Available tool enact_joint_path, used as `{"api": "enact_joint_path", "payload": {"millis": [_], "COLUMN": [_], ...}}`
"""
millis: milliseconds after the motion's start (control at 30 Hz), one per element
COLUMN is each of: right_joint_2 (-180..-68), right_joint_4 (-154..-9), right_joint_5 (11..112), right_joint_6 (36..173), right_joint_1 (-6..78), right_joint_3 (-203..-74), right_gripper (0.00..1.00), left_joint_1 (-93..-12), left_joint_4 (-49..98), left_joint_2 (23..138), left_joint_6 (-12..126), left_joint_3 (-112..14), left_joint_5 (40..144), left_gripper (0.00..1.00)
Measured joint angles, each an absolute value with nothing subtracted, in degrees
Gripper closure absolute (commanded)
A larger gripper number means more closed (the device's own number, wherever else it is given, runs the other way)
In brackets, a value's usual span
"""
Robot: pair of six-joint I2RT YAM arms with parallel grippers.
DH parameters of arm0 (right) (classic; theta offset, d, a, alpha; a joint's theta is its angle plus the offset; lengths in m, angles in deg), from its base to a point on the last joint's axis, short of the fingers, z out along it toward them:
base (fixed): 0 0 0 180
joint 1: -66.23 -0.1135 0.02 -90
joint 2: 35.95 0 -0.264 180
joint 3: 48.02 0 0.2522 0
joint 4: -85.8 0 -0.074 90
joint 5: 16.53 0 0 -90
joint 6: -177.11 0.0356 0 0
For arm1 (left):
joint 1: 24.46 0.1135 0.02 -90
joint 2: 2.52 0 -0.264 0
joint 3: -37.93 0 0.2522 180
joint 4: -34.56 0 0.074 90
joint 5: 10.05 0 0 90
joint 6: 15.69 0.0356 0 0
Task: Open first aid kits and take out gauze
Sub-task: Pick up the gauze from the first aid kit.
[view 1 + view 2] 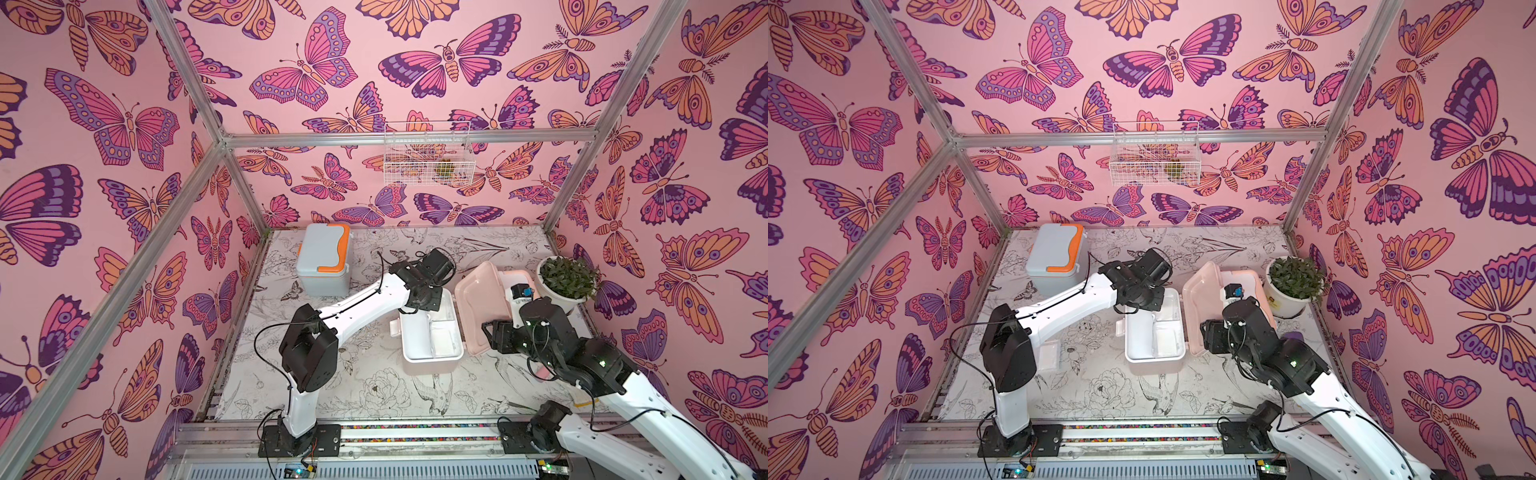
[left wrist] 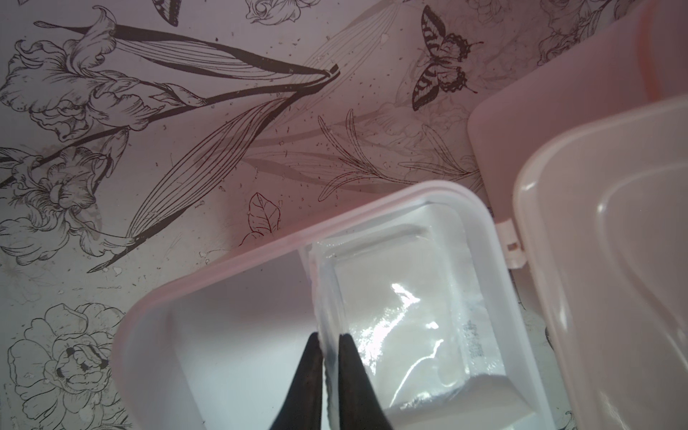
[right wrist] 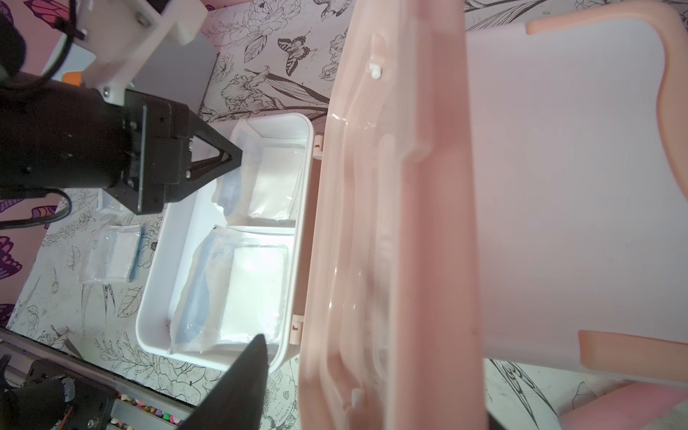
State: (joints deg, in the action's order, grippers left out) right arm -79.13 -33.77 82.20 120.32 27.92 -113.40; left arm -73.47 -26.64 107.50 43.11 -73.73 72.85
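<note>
Left wrist view: a gauze packet [image 2: 402, 327] lies in the compartment of the open kit [image 2: 283, 238] that is farther from the robot. Its clear border is pinched between the nearly closed fingers of the left claw [image 2: 329, 337]. That thin edge is probably the only purchase a flat pad offers inside the tub. A second packet [image 3: 257, 294] fills the nearer compartment, untouched. The pink lid [image 3: 391, 223] stands upright on its hinges beside the tub, and the right claw [image 3: 346, 342] straddles its free rim with one finger on the inner side. Whether that claw presses the lid cannot be told; its likely purpose is to stop the lid dropping onto the working arm. Two loose packets rest on the tabletop [image 1: 1100, 399] beside the left arm, apart from the tub, which suggests the place for unloading. The white kit with peach trim [image 3: 558, 186] sits closed just behind the lid. The blue-grey kit [image 1: 322, 262] sits closed at the far left corner, so both remain to be opened.
</note>
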Motion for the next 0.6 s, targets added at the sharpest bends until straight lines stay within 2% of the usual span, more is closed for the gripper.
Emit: {"api": "enact_joint_path", "payload": {"millis": [100, 300, 600], "right_joint_2": [-79.13, -79.13, -79.13], "right_joint_4": [-33.86, -33.92, -33.96], "right_joint_5": [81.94, 81.70, 81.31], "right_joint_6": [120.32, 120.30, 120.30], "right_joint_1": [28.01, 28.25, 28.67], "right_joint_3": [-113.40, -113.40, -113.38], "right_gripper": [0.38, 0.38, 0.38], "left_joint_1": [-73.47, -73.43, -70.68], "left_joint_4": [-26.58, -26.75, -25.55], "left_joint_2": [107.48, 105.62, 89.51], "left_joint_6": [43.02, 43.00, 43.44], "left_joint_3": [-73.73, -73.71, -70.22], "left_joint_5": [73.14, 74.01, 77.46], "left_gripper": [1.00, 1.00, 1.00]}}
